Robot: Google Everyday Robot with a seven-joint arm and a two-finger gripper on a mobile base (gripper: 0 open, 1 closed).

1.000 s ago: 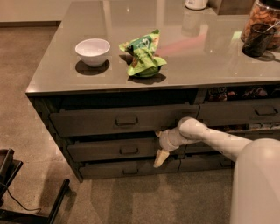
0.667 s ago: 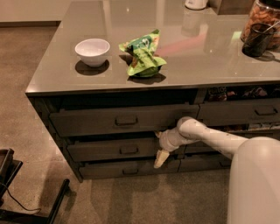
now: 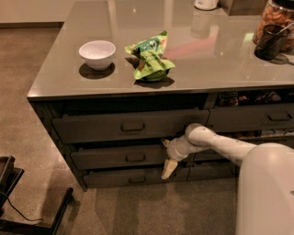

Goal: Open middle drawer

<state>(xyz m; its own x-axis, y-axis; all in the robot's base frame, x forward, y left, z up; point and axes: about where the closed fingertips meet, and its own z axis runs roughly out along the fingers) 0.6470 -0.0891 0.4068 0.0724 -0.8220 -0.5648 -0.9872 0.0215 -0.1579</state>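
Three stacked fronts on the counter's left side, with the middle drawer (image 3: 110, 158) between the other two. The gripper (image 3: 166, 159) covers its right end, and it's too bunched up there to tell whether it's open or closed.

Looks like a kitchen. Above the gripper's (image 3: 166, 156) parted fingers (image 3: 168, 169), a drawered island counter (image 3: 216, 64) carries a white bowl (image 3: 97, 53), a snack bag (image 3: 150, 57) and a cookie jar (image 3: 275, 13).

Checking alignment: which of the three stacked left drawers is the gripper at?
The middle drawer, the medium-height front between the taller top drawer and the slimmer bottom drawer; the gripper is at its right end.
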